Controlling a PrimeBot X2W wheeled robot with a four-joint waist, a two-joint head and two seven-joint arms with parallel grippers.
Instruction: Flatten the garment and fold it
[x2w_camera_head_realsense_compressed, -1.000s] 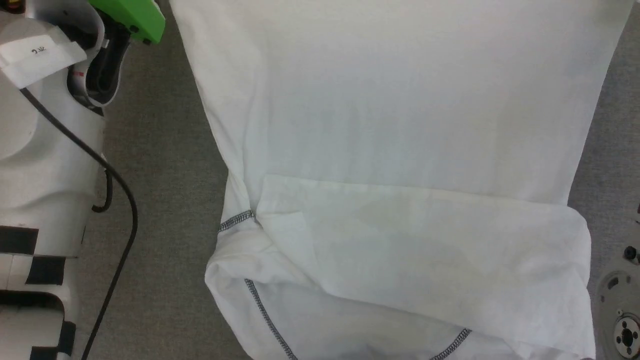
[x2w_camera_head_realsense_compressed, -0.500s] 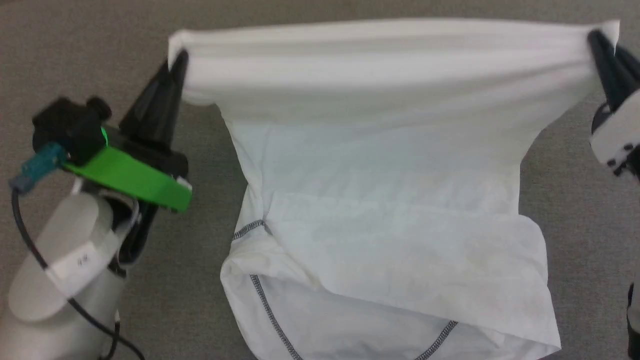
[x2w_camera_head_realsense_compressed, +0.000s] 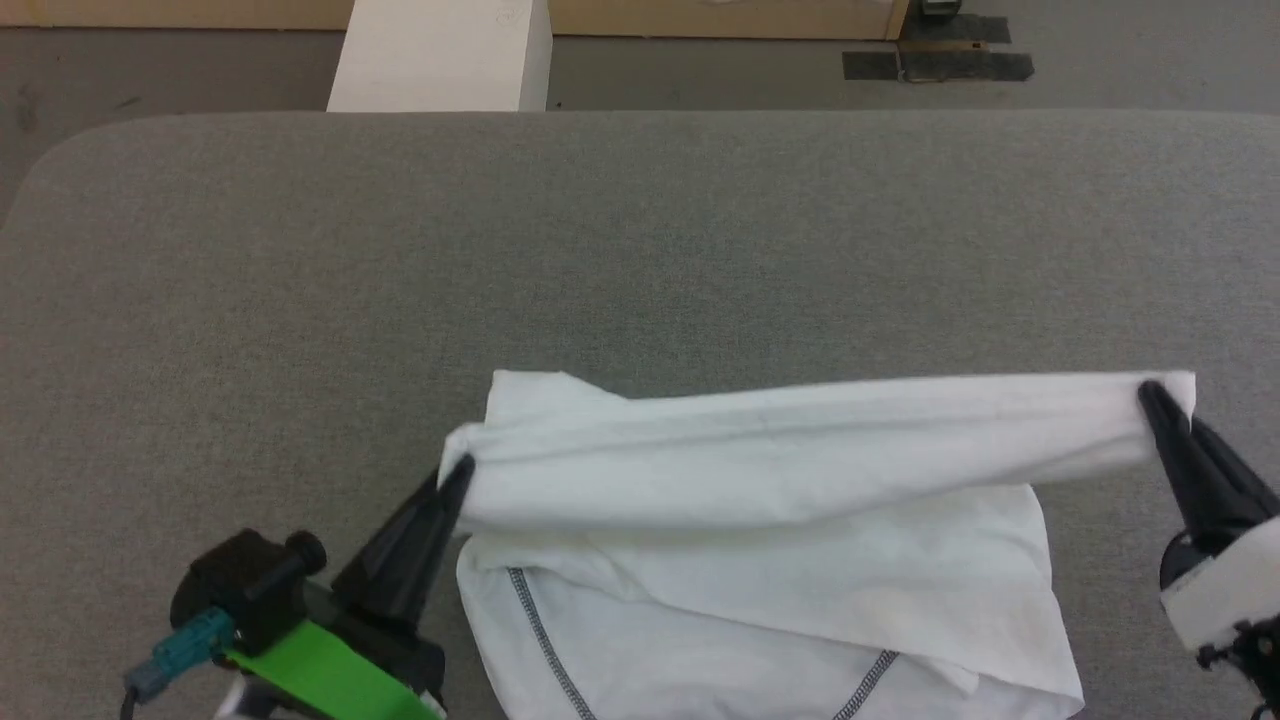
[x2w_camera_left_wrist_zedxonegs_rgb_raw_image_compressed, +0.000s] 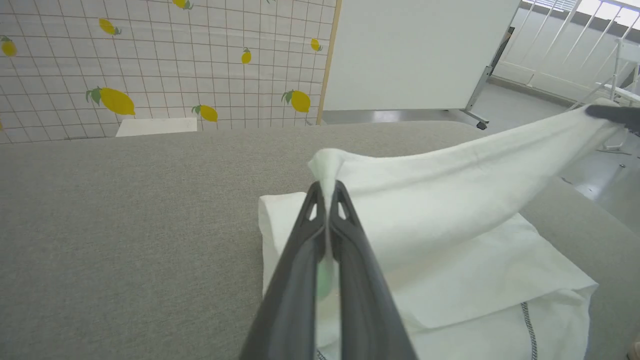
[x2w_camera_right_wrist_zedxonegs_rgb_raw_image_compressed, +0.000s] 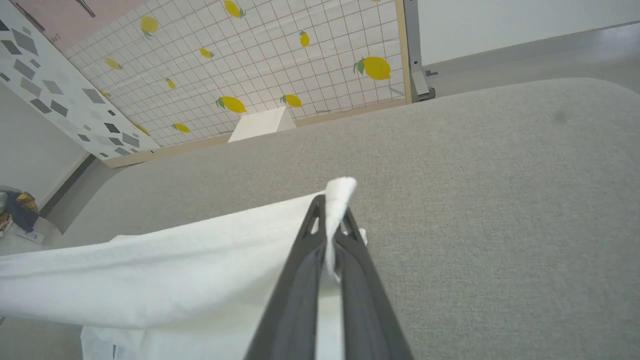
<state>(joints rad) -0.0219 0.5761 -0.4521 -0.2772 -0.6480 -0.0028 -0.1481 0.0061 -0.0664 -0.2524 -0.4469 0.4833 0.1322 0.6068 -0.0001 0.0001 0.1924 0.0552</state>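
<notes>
We saw a grey table (x2w_camera_head_realsense_compressed: 640, 250) spread wide across the head view, and the shirt (x2w_camera_head_realsense_compressed: 800, 590) lay on its near part, closer to the right side than the left. The shirt was white, thin and soft, and partly folded. Its lower layers rested on the table in a wrinkled stack, while one edge was lifted off them and drawn into a taut, gathered band between the two grippers. A white box (x2w_camera_head_realsense_compressed: 440, 55) stood beyond the table's far edge. The left gripper (x2w_camera_head_realsense_compressed: 462, 470) was clenched on the band's left corner, well above the table. The right gripper (x2w_camera_head_realsense_compressed: 1150, 392) was clamped on the right corner, out past the stack's right edge, and the band rose toward it. Dark grey zigzag seams (x2w_camera_head_realsense_compressed: 535, 630) ran along the nearest layers.
</notes>
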